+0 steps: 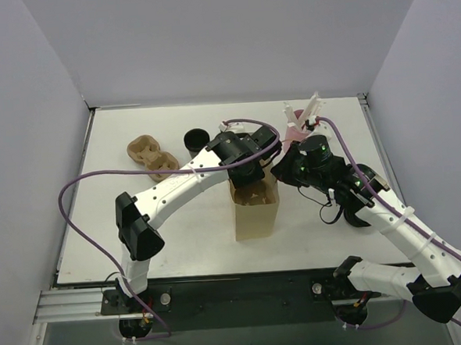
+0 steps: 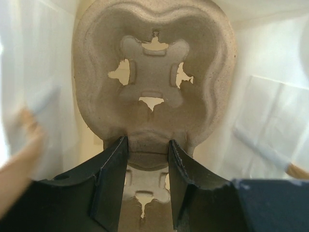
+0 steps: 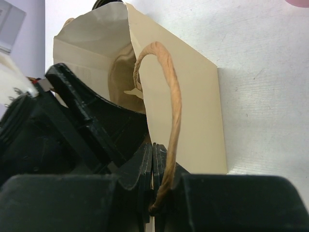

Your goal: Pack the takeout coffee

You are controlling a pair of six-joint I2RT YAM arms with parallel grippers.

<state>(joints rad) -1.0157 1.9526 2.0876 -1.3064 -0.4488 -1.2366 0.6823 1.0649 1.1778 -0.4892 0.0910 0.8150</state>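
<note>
A brown paper bag point(image 1: 256, 214) stands open in the middle of the table. My left gripper point(image 1: 250, 175) reaches down into its mouth. In the left wrist view the gripper point(image 2: 147, 154) is shut on the middle ridge of a moulded pulp cup carrier point(image 2: 154, 72), which hangs between the bag's pale walls point(image 2: 270, 96). My right gripper point(image 1: 281, 169) is at the bag's right rim. The right wrist view shows its jaws point(image 3: 161, 154) shut on the bag's paper edge point(image 3: 193, 96), with the twine handle point(image 3: 175, 106) looping up beside them. A black-lidded cup point(image 1: 196, 137) stands behind the bag.
A second pulp carrier point(image 1: 153, 154) lies on the white table point(image 1: 140, 225) at the back left. A pink holder with white sticks point(image 1: 296, 125) stands at the back right. Grey walls close in the left, right and far sides.
</note>
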